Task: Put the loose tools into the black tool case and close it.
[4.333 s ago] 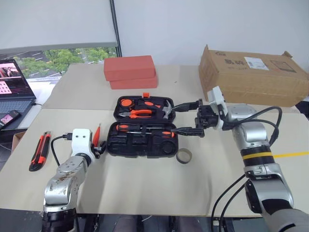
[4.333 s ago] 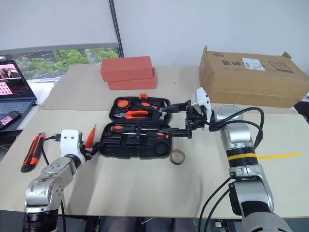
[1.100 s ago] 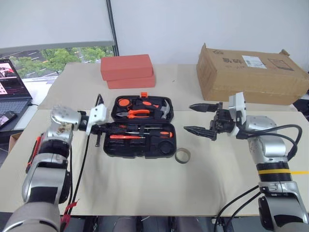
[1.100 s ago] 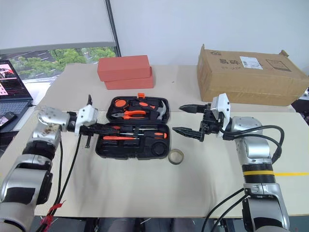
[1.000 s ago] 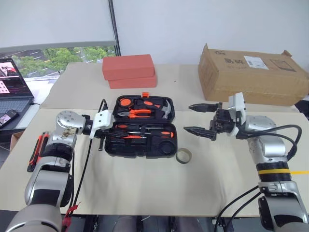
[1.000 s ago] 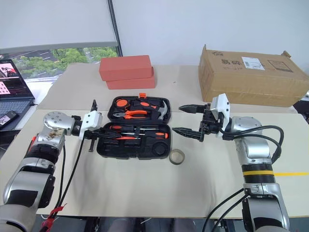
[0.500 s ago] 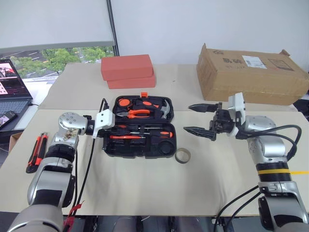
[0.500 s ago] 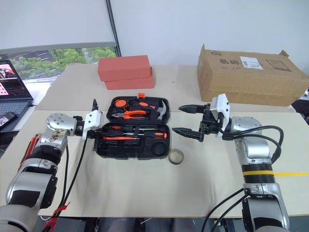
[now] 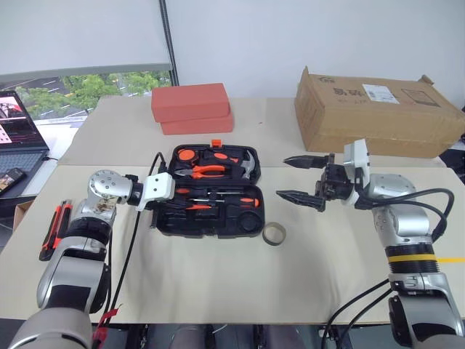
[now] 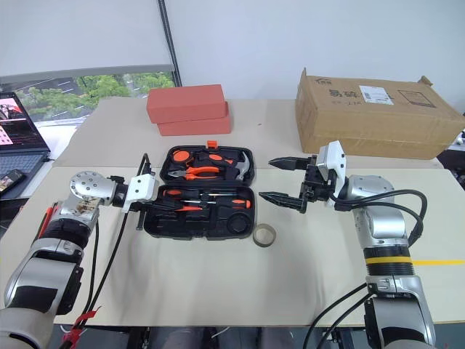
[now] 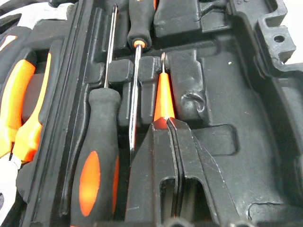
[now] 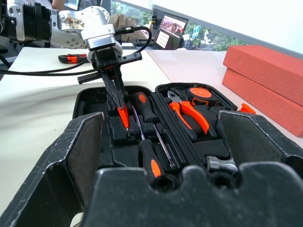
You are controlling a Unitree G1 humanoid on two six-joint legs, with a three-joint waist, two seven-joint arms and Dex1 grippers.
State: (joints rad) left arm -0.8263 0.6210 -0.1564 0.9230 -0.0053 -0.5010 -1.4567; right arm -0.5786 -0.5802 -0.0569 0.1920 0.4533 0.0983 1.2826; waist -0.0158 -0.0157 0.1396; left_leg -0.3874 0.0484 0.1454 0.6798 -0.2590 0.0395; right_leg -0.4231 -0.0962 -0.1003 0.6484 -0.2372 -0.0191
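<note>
The black tool case (image 9: 218, 222) lies open on the table. Pliers, a hammer and a tape measure sit in its far half. Two black-and-orange screwdrivers (image 11: 97, 161) rest side by side in the near half. My left gripper (image 11: 169, 124) reaches in from the case's left end, shut on the small all-orange screwdriver (image 11: 163, 101), which lies along a narrow slot beside them. My right gripper (image 9: 283, 177) hangs wide open, just right of the case, holding nothing. The utility knife (image 9: 54, 229) lies at the far left, and the grey-brown ring roll (image 9: 274, 233) off the case's near right corner.
Two stacked red-orange blocks (image 9: 192, 107) stand behind the case and a cardboard box (image 9: 378, 109) at the back right. A laptop (image 9: 18, 131) and a phone (image 9: 13, 177) sit beyond the table's left edge. A black cable hangs from my left wrist.
Over four seconds my left gripper brought the small orange screwdriver from the table into the case, and the right gripper drew back off the case's right edge. In the last second the left wrist tipped slightly down.
</note>
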